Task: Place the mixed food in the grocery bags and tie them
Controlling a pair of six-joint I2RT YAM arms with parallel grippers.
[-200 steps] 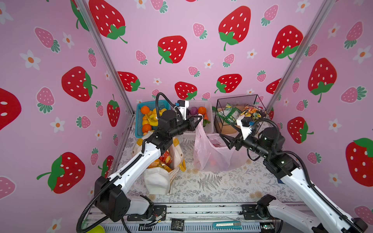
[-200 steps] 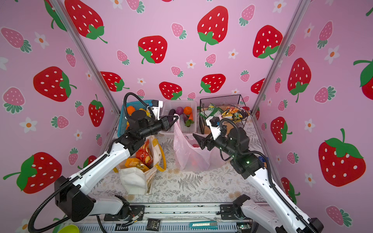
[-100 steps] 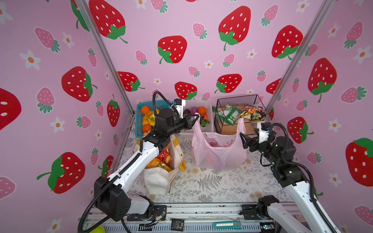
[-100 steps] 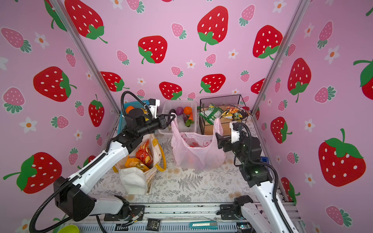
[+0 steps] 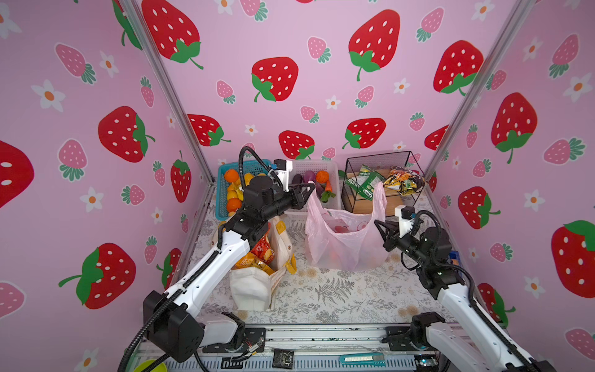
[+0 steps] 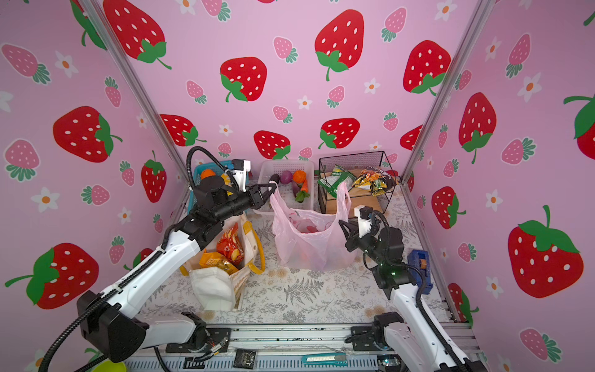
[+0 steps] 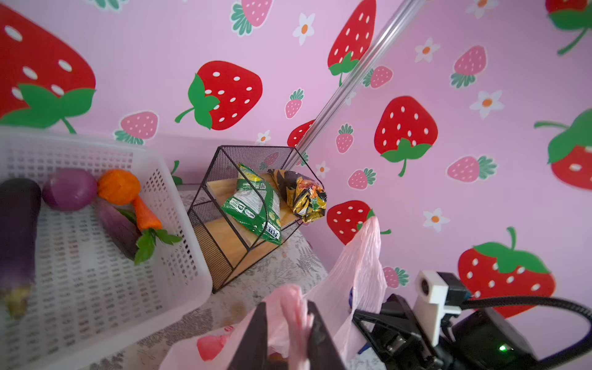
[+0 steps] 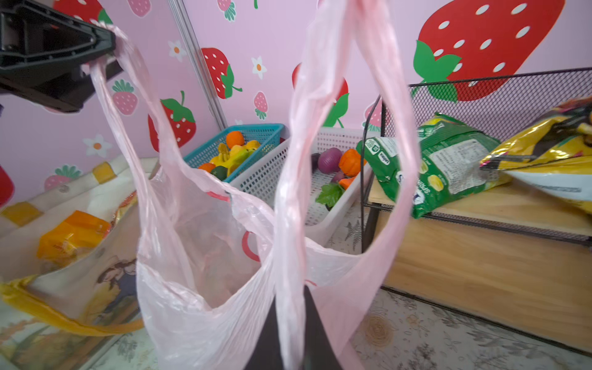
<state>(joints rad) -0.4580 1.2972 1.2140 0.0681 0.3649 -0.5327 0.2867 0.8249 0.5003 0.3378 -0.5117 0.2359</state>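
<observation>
Clenching one pink bag's [image 5: 341, 251] two handles [image 5: 380, 193]: left fingers [image 7: 253, 339], right fingers [image 8: 264, 349], one each; one tote [image 5: 251, 286] beside.

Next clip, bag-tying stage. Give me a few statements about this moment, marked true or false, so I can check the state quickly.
1. The canvas tote holds snack packets. True.
2. The white basket is empty. False: it holds a purple onion, a carrot and other vegetables.
3. The left hand grips one handle of the pink bag. True.
4. The pink bag's handles are knotted together. False: they stand apart and the mouth is open.
5. The green packet lies in the canvas tote. False: it lies in the black wire basket.
6. The right hand is shut on the bag's other handle. True.
</observation>
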